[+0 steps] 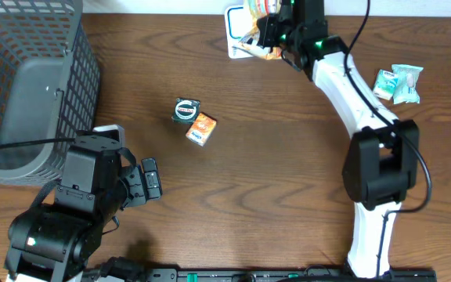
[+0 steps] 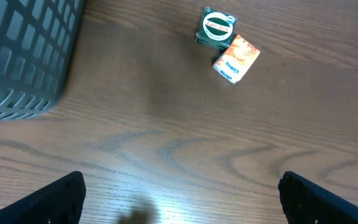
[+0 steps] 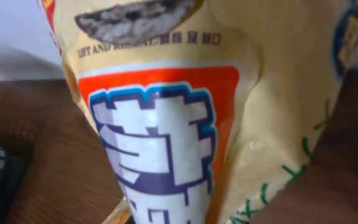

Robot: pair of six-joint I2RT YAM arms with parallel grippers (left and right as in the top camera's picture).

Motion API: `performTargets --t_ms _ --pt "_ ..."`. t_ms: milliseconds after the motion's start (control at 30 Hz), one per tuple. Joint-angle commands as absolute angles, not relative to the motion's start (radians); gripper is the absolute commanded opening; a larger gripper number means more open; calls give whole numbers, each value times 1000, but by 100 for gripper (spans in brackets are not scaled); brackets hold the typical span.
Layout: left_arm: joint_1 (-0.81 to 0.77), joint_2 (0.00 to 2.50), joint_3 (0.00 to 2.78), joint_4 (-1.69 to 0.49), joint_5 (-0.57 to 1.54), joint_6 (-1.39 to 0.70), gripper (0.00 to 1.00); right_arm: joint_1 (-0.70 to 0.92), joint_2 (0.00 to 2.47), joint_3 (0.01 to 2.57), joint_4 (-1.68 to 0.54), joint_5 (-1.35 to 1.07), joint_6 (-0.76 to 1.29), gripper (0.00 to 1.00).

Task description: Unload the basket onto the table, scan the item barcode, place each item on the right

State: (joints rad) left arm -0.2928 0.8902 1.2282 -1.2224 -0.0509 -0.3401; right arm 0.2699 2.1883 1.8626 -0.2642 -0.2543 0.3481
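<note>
1. Closest to the robot's base, the left gripper (image 1: 153,178) hovers over bare wooden table (image 1: 272,196) with its fingers spread wide. It holds nothing and touches nothing.
2. A little farther out, near the middle of the table, sit a small green box (image 1: 185,110) and a small orange box (image 1: 201,128). They touch at one corner, the orange one being the nearer. Both lie well ahead of the left gripper.
3. On the left side, a grey mesh basket (image 1: 22,86) stands beside the left arm and runs back to the far edge.
4. On the right side, a teal packet (image 1: 398,84) lies flat, apart from the right arm's white link.
5. At the far edge, the right arm stretches away from its base, and the right gripper (image 1: 271,35) is pressed together on the snack bag (image 3: 160,143).
6. That bag, yellow with an orange panel and bold white-and-blue lettering, fills the right wrist view and narrows toward the fingers, where it is pinched.
7. A white, blue-edged flat piece (image 1: 236,19) lies beside the bag. I cannot tell whether the two touch.
</note>
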Motion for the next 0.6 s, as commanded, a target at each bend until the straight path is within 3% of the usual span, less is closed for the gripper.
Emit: performTargets --t_ms 0,200,433,567 --pt "-291 888 1227 -1222 -52 -338 98 289 2262 1869 -277 -290 388 1" --pt "-291 888 1227 -1222 -52 -338 97 285 2255 1870 -378 -278 268 1" --pt "-291 888 1227 -1222 -52 -338 98 210 2106 1870 -588 144 258 1" --pt "-291 888 1227 -1222 -52 -338 98 122 2049 1870 -686 258 84 1"
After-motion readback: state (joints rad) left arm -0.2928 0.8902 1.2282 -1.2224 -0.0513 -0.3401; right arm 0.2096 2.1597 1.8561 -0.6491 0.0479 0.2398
